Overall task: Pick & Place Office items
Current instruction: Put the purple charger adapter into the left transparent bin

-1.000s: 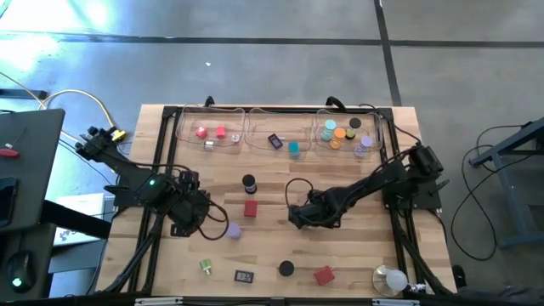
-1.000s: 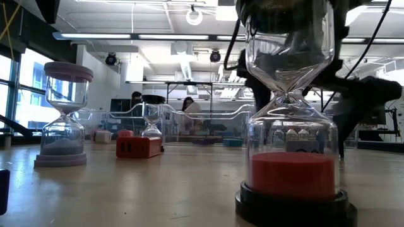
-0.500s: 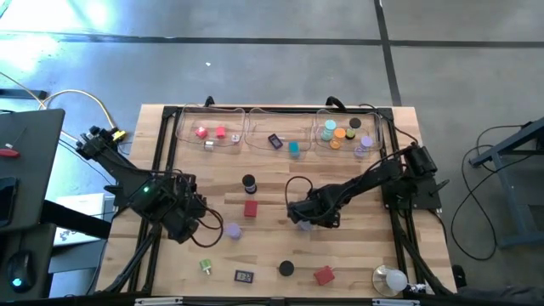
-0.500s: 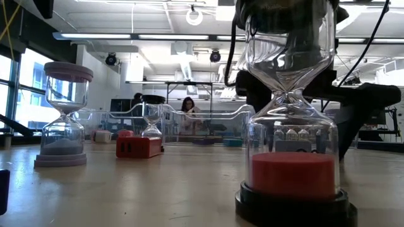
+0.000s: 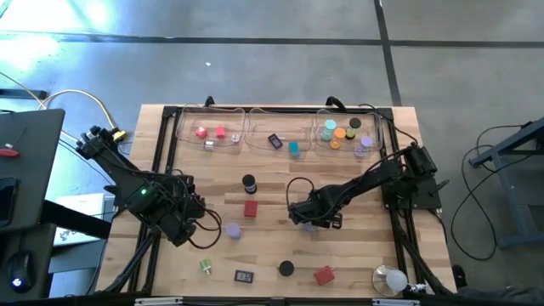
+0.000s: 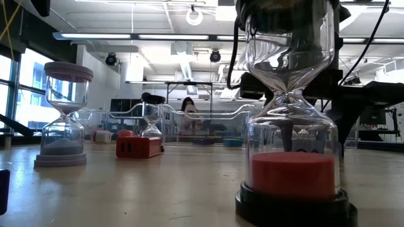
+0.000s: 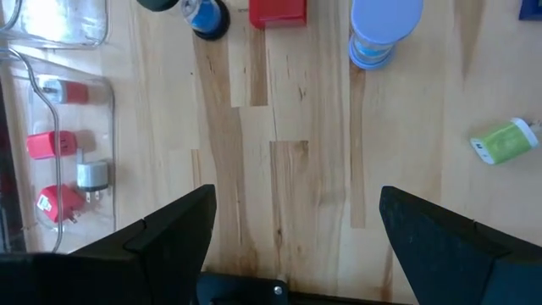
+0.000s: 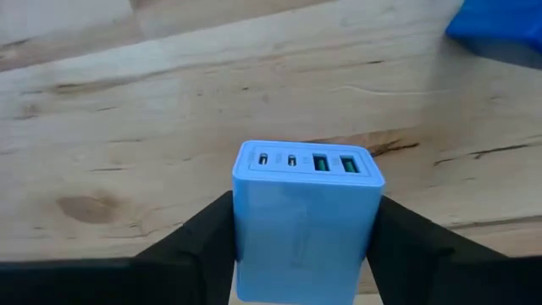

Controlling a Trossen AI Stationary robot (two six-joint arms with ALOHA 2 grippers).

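Blue charger block (image 8: 306, 222) clasped by right hand (image 8: 305, 246), port face pointing up, left hand (image 7: 292, 229) spread empty.

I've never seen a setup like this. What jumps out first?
Mid-table, the right tool has its fingers against both sides of a pale blue charger block with ports on its end. In the low view a red-sand hourglass looms in the foreground. Along the far edge, clear trays hold colourful small pieces, while the left tool hovers open over bare wood.
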